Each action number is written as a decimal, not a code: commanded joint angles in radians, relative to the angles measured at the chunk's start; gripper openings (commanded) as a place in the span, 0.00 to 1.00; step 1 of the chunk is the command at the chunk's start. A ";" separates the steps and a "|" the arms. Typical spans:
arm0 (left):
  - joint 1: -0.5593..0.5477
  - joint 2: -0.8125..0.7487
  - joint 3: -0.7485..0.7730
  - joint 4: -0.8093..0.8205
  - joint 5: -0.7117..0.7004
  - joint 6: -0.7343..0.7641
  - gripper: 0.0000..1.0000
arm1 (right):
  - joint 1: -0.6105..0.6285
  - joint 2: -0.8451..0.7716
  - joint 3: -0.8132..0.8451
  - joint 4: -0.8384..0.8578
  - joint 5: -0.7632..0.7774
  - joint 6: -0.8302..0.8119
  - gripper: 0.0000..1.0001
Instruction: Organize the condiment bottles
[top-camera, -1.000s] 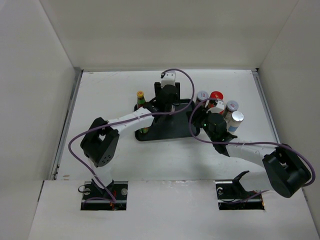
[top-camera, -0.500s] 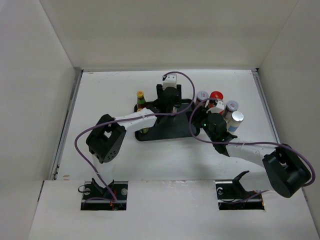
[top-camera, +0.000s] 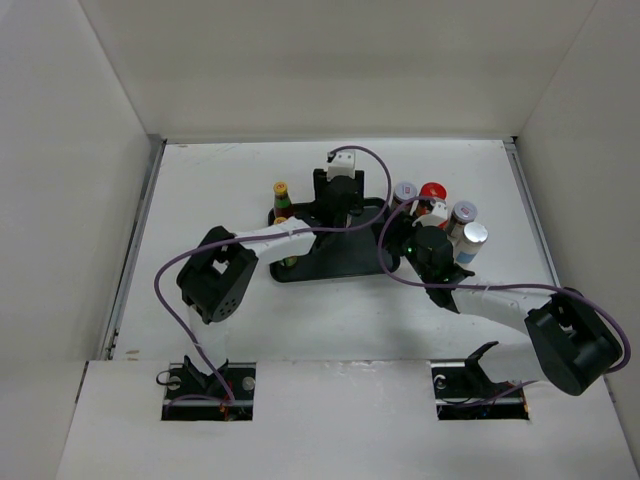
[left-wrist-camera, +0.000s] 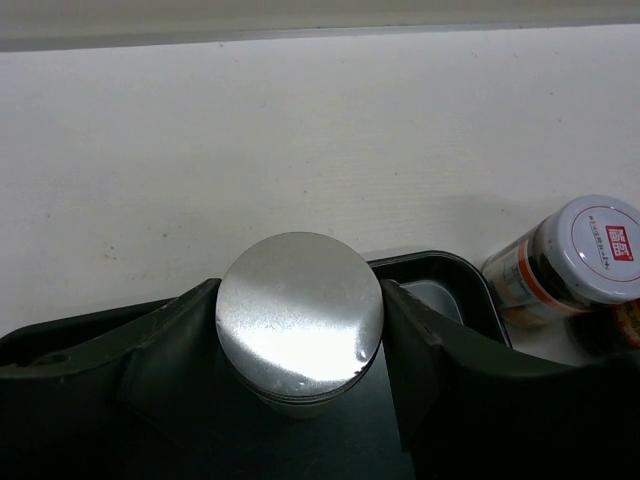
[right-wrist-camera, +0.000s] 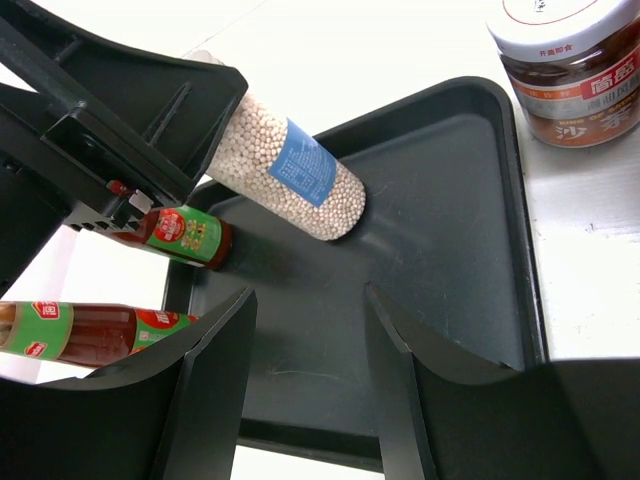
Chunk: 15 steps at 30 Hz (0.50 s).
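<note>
My left gripper is opening around a silver-lidded jar, a finger on each side of its lid. In the right wrist view that jar holds white beads, has a blue label, and its base meets the floor of the black tray near the far side. My right gripper is open and empty over the tray's near right part. Two yellow-capped dark sauce bottles stand at the tray's left edge; their green labels show in the right wrist view.
To the right of the tray stand a silver-lidded jar of brown sauce, a red-lidded jar and two more silver-lidded jars. White walls close in the table at the back and sides.
The left arm's elbow has swung to the right and its gripper has come down slightly. The right arm has not moved.
</note>
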 joint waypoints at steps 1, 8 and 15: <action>-0.009 -0.034 -0.017 0.139 -0.037 0.035 0.65 | -0.003 -0.002 0.007 0.067 -0.011 0.011 0.53; -0.013 -0.062 -0.032 0.173 -0.024 0.044 0.88 | -0.003 -0.006 0.007 0.064 -0.008 0.007 0.53; -0.024 -0.175 -0.023 0.219 -0.014 0.075 0.92 | -0.003 -0.015 0.004 0.069 -0.004 -0.003 0.53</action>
